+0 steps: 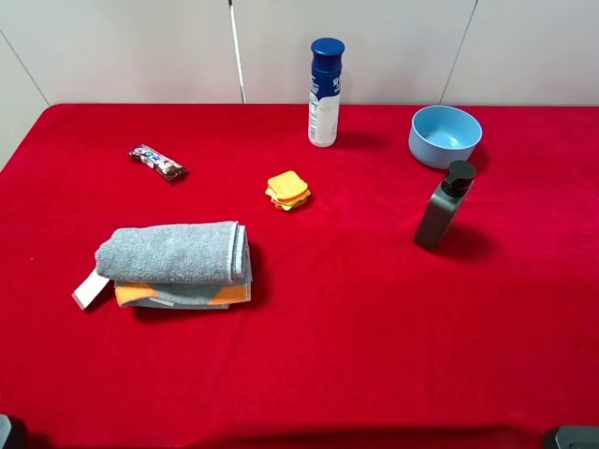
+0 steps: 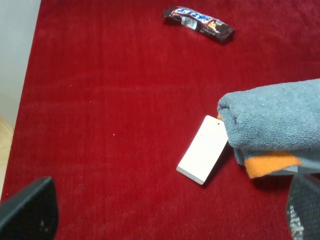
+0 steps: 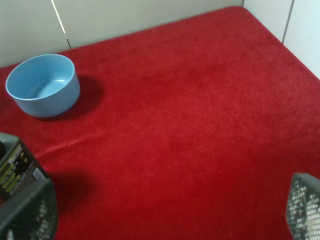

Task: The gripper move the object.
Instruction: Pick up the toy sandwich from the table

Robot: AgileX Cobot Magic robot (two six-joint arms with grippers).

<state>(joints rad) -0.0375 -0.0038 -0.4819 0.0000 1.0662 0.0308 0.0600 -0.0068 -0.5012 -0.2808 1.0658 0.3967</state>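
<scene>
Starting at the near edge of the red tablecloth [image 1: 374,355], you have the left gripper [image 2: 172,205] with its two fingers [image 2: 27,212] spread wide and nothing between them. Under it lie bare cloth and a white tag [image 2: 204,149]. Your right gripper [image 3: 167,205] reads the same way: its mesh-faced fingers are far apart and grip nothing, and the dark pump bottle [image 3: 15,167] shows close by one of them.

Next out, on your left, is the folded grey towel [image 1: 173,254], with an orange layer showing under it and the tag sticking out at its left end. A little further back on your right, the pump bottle stands upright.

The toy sandwich [image 1: 288,190] lies near the middle of the cloth, beyond the towel's right end. It touches nothing and sits well apart from both grippers. The wrapped candy bar [image 1: 157,162] lies off to its left, slightly further back.

Furthest from you, the light blue bowl [image 1: 445,136] sits just behind the pump bottle. The white bottle with a blue cap [image 1: 324,94] stands upright behind the sandwich, at the far edge of the cloth.
</scene>
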